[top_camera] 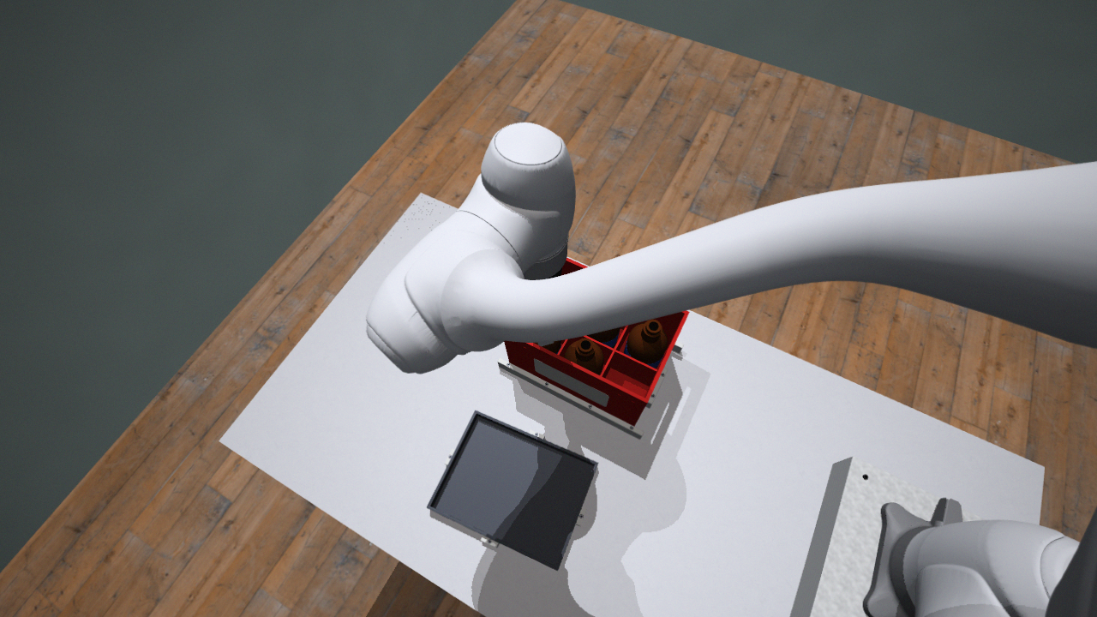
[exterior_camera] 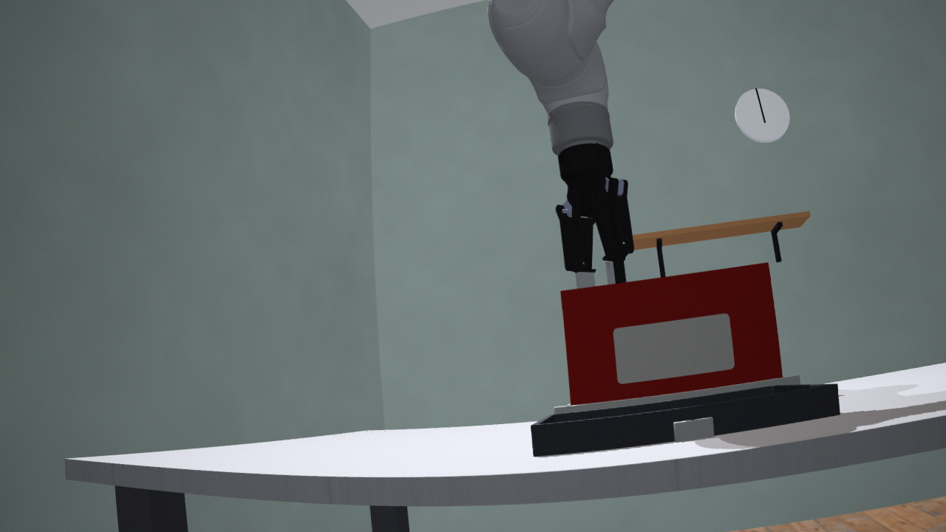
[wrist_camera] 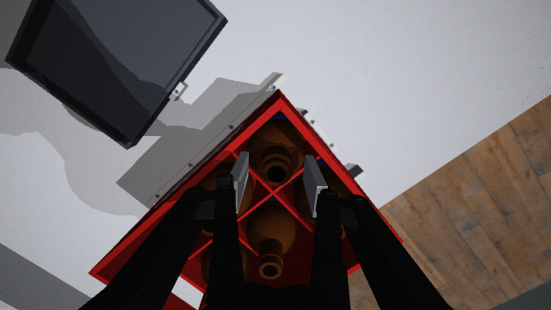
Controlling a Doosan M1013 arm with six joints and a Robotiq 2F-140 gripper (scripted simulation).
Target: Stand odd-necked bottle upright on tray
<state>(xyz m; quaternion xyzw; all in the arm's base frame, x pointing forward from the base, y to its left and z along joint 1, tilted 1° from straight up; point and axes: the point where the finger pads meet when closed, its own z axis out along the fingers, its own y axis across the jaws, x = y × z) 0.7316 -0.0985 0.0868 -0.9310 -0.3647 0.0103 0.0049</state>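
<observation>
Crate, red, rectangular, thin-walled with crossing dividers (top_camera: 571, 368) (exterior_camera: 592, 350) (wrist_camera: 189, 195): one, on the white table top (top_camera: 329, 383) (exterior_camera: 330, 456) (wrist_camera: 387, 65), holding brown, round-shouldered bottles. Gripper, black, two-fingered, with grey pads (exterior_camera: 599, 274) (wrist_camera: 279, 185): one, fingers apart, gripping nothing, on either side of the neck of the brown bottle in the crate's corner compartment (wrist_camera: 275, 165) (its mouth dark and round). Tray, dark grey, rectangular, low-rimmed (top_camera: 512, 491) (exterior_camera: 615, 430) (wrist_camera: 108, 56): one, near the crate, bearing no bottle.
</observation>
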